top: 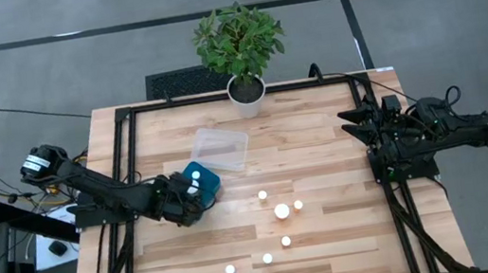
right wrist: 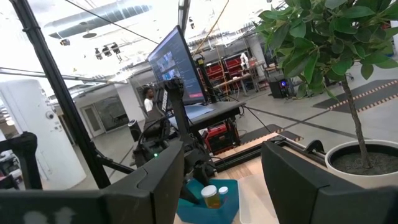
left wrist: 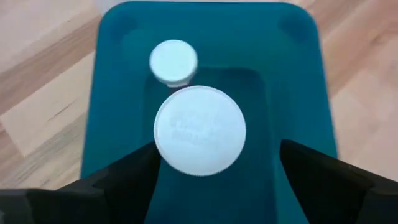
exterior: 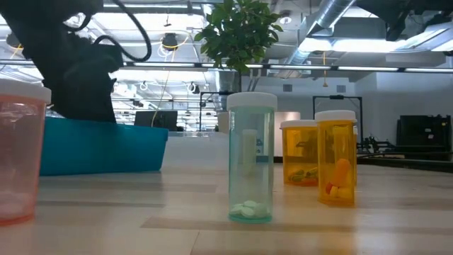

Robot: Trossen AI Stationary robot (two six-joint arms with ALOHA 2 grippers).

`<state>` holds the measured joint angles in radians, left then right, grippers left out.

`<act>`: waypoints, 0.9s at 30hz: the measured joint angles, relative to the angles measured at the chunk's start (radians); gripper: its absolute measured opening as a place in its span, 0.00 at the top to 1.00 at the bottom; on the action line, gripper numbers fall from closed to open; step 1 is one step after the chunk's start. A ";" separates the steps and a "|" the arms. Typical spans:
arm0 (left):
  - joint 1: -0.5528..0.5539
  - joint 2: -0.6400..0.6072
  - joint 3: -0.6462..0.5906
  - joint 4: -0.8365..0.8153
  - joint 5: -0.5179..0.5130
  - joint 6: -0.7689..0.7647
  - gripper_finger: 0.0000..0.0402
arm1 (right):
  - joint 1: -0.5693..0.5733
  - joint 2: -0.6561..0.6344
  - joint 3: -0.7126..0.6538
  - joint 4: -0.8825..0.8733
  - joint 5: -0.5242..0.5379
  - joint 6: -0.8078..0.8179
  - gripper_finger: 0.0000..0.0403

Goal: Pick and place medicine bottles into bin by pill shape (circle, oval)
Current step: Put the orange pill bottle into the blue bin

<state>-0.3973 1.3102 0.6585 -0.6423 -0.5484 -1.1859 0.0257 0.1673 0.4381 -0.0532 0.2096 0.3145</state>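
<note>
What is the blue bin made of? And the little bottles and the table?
The teal bin looks like smooth, opaque plastic with rounded corners. The medicine bottles seem clear or orange see-through plastic, since pills show inside, with matte white caps. The table looks like pale wood planks: grain and board seams show.

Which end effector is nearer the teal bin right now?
Left. The left end effector hangs directly over the teal bin, fingers open; the right end effector waits at the table's far right edge.

Open industrial lab: exposed ceiling ducts (exterior: 333, 18), monitor (right wrist: 177, 65) on stand, red equipment racks (right wrist: 227, 68), wooden table (top: 324, 159) with black frame.
</note>
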 joint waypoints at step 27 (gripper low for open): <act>0.000 -0.002 0.264 -0.311 0.047 0.114 0.20 | 0.000 0.000 0.000 0.000 0.000 0.000 0.44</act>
<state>-0.3975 1.3083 0.9223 -0.9537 -0.5017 -1.0714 0.0257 0.1671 0.4381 -0.0532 0.2092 0.3145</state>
